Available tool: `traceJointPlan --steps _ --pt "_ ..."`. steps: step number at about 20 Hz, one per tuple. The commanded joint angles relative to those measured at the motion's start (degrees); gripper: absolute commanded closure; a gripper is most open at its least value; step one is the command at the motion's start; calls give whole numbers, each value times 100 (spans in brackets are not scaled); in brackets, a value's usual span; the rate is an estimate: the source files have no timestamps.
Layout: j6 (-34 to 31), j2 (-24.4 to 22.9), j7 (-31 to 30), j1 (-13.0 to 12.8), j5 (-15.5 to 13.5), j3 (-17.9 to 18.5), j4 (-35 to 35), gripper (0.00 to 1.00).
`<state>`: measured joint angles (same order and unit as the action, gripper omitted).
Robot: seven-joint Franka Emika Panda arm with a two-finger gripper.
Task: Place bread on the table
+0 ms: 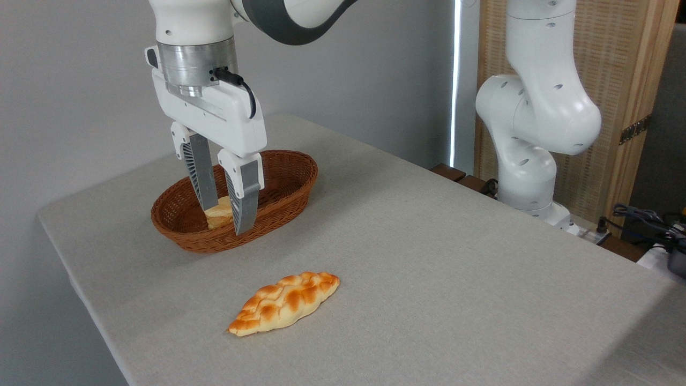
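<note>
My gripper is over the basket, fingers either side of the bread — whether they grip it, I cannot tell. The braided loaf lies apart on the table.

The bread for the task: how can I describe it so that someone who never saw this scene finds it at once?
Look at the brown wicker basket at the far left of the grey table. Inside it, seen between the fingers of the tool, sits the bread, a small chunky piece. It is pale cream, unlike the long golden braided loaf, which lies on the table in front of the basket.
</note>
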<state>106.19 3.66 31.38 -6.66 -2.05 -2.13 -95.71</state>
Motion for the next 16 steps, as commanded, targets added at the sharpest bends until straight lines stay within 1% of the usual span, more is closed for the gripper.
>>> traceJointPlan --steps 1,13,16 --pt "-107 -41 97 121 -41 -191 -27 0" --pt "-107 -41 88 121 -41 -191 -27 0" --pt "-107 -32 79 121 -41 -261 -27 0"
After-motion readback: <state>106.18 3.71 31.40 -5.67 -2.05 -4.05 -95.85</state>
